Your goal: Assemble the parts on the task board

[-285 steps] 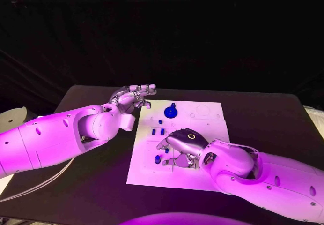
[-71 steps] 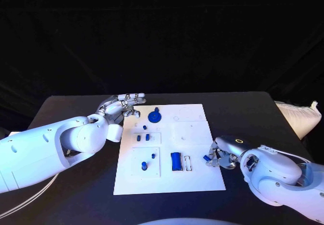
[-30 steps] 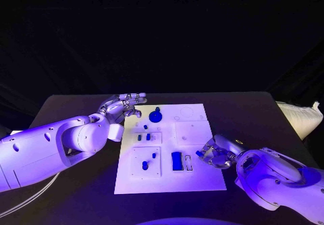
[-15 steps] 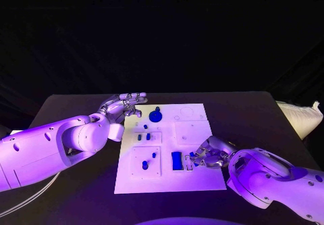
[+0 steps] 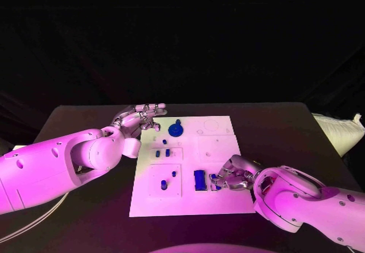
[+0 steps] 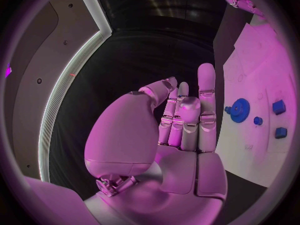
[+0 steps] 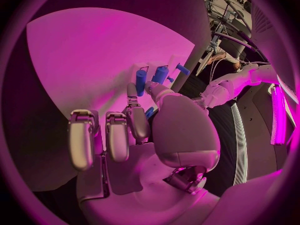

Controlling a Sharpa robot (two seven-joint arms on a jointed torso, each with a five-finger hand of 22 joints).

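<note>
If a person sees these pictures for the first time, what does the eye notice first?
The white board mid-table, dotted with blue parts. The right hand is at its near right side, beside the long blue block. The left hand hangs open at the far left corner, near the blue gear.

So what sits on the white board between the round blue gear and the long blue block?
In the head view, two small blue pegs stand side by side between the blue gear and the blue block.

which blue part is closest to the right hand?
The small blue piece between its fingers. The long blue block lies right beside the right hand; the gear and small pegs sit farther off.
</note>
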